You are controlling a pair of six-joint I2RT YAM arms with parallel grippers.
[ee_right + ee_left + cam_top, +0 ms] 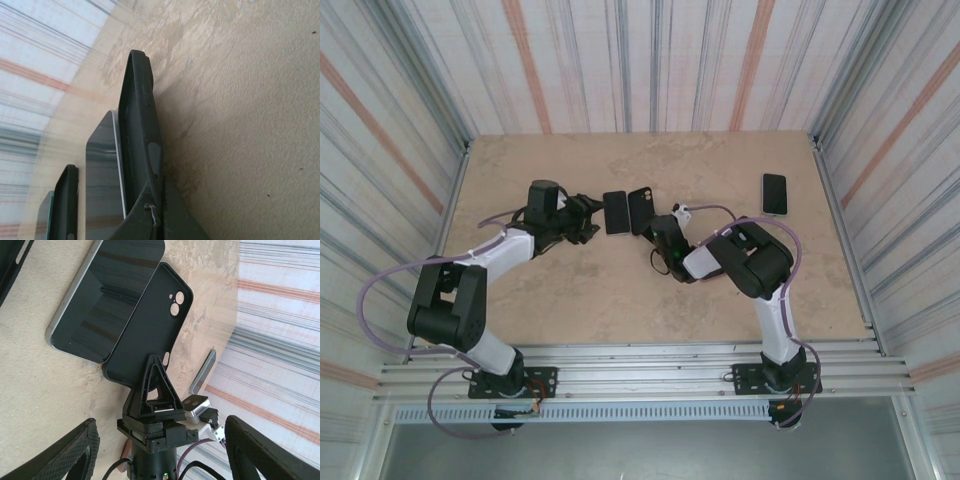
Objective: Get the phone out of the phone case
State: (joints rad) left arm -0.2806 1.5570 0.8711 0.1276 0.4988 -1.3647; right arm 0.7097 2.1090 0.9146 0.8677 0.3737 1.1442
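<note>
phone lies flat mid-table, glossy face up, out of the case. the case is nearly flat just beside it, overlapping the phone's side. right gripper is pinching the case's rim. left gripper hovers near the phone, fingers spread, holding nothing. 1 more phone, the spare phone, lies far right.

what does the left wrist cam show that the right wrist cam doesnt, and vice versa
Left wrist, not right wrist: the round camera cutouts in the matte black phone case, and a second slim grey-edged phone farther off. Right wrist, not left wrist: the case edge-on, showing its thin curved side wall. Both: the case, the dark-screened silver-edged phone beside it, the right tool shut on the case's end, and the beige stone-look table.
</note>
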